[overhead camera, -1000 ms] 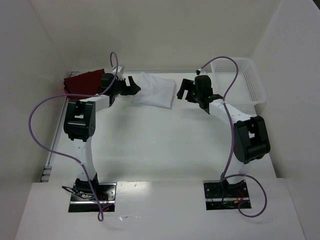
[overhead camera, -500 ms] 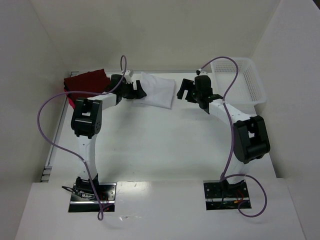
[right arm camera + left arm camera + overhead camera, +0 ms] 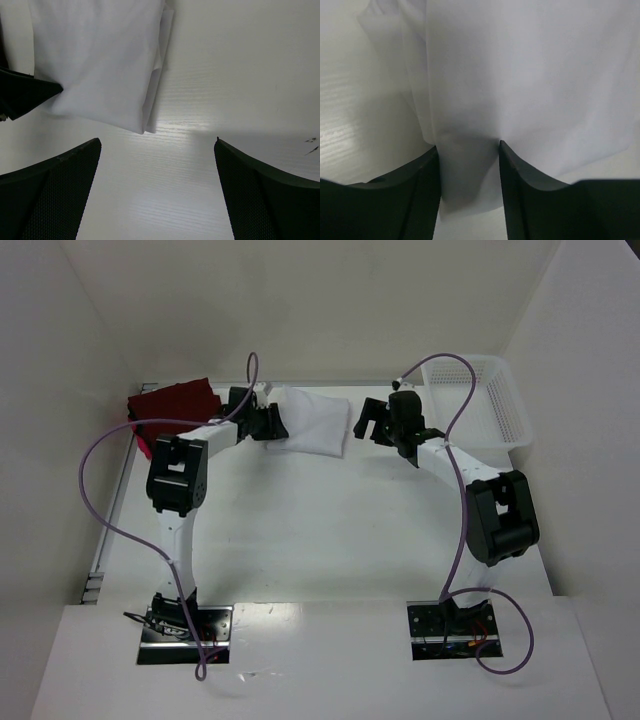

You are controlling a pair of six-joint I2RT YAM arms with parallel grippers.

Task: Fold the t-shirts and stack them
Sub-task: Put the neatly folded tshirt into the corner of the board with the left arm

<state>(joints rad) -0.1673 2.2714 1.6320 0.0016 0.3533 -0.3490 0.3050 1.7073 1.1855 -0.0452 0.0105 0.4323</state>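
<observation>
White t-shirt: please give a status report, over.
Left gripper astride edge of white t-shirt, grip unconfirmed. Right gripper open, over table beside it. Dark red t-shirts and basket lie apart.

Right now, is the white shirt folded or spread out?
Folded: the white shirt lies as a compact rectangle with layered edges showing.

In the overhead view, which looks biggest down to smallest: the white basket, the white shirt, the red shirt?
1. white basket
2. white shirt
3. red shirt, but the left arm hides part of it, so these two shirts may match.
</observation>
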